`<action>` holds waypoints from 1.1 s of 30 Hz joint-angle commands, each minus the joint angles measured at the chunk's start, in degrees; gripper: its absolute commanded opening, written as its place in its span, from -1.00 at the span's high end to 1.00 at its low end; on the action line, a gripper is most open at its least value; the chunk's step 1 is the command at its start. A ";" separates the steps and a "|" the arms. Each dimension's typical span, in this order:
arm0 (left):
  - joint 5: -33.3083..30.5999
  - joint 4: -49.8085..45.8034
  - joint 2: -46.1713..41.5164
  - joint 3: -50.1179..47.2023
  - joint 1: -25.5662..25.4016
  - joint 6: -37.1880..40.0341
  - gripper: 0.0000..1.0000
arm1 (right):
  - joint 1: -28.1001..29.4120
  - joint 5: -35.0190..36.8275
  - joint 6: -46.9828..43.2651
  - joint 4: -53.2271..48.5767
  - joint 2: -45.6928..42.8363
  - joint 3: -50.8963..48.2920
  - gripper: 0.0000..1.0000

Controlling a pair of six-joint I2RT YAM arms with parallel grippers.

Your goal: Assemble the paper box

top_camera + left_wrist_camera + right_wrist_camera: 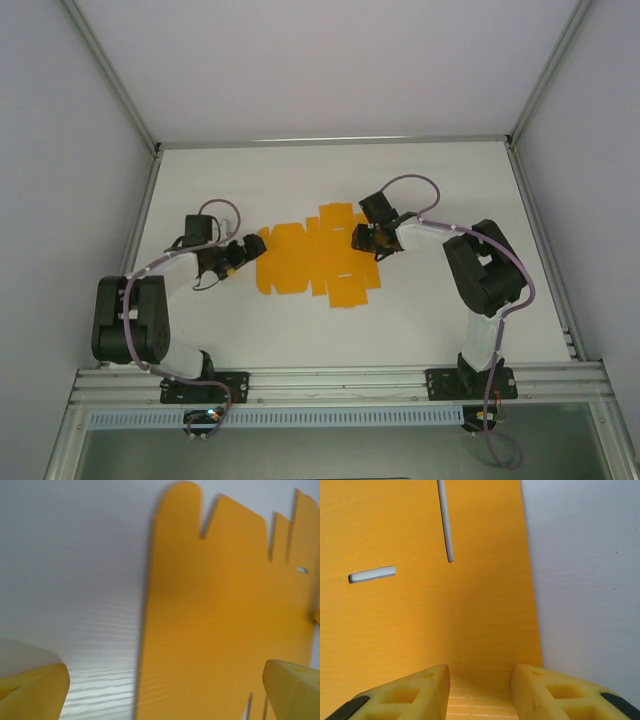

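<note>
Card, bright orange and cut with flaps and slots, lies flat in the middle of the overhead view: the paper box [312, 258] is so far an unfolded sheet on the white worktop [420, 180]. No wall is raised and no tab tucked, so there is no container here yet and nothing sits in or on the sheet.

The left gripper [238, 256] is at the sheet's left edge with its jaws spread wide; in its own camera one yellow fingertip [35, 687] sits at lower left over bare worktop and the other at lower right over the card. The right gripper [366, 240] is at the sheet's right edge, jaws drawn in to a narrow gap above the card, below a short slot [372, 574] and a long cut [445, 520]. Whether it pinches the card I cannot tell.

The trouble I'd expect comes from how thin and flat the card is. Fingers may skate over the edge and shove the sheet sideways instead of lifting it. A pinch away from a fold line could crease a panel. With a gripper at each end, an inward push could buckle the middle.
</note>
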 commanded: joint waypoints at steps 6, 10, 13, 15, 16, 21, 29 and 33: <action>11.60 6.69 3.49 0.71 -2.19 -3.55 -0.99 | -0.42 -3.58 1.65 -1.25 4.47 -6.97 0.22; 13.62 8.01 5.14 1.21 -2.39 -4.08 -0.95 | -0.35 -5.23 1.17 0.72 4.28 -8.33 0.23; 18.40 13.72 4.42 0.05 -2.35 -7.28 -0.92 | -0.50 -5.92 1.24 3.02 3.78 -10.02 0.23; 21.35 18.48 2.84 -0.96 -2.40 -10.04 -0.91 | -0.76 -6.85 1.36 4.52 3.51 -11.11 0.23; 22.09 19.00 1.71 -1.03 -2.26 -11.05 -0.90 | -0.88 -7.12 1.50 5.03 3.34 -11.60 0.23; -3.52 -11.83 -5.16 7.05 -3.70 1.76 -0.94 | -1.34 -5.09 1.18 2.50 2.59 -11.76 0.24; -7.24 -13.51 2.87 10.08 -4.05 2.56 -0.93 | -1.29 -3.95 0.06 0.91 2.79 -11.04 0.24; -6.44 -12.61 7.83 12.89 -5.22 3.84 -0.90 | -1.25 -4.32 0.15 1.12 2.98 -11.27 0.25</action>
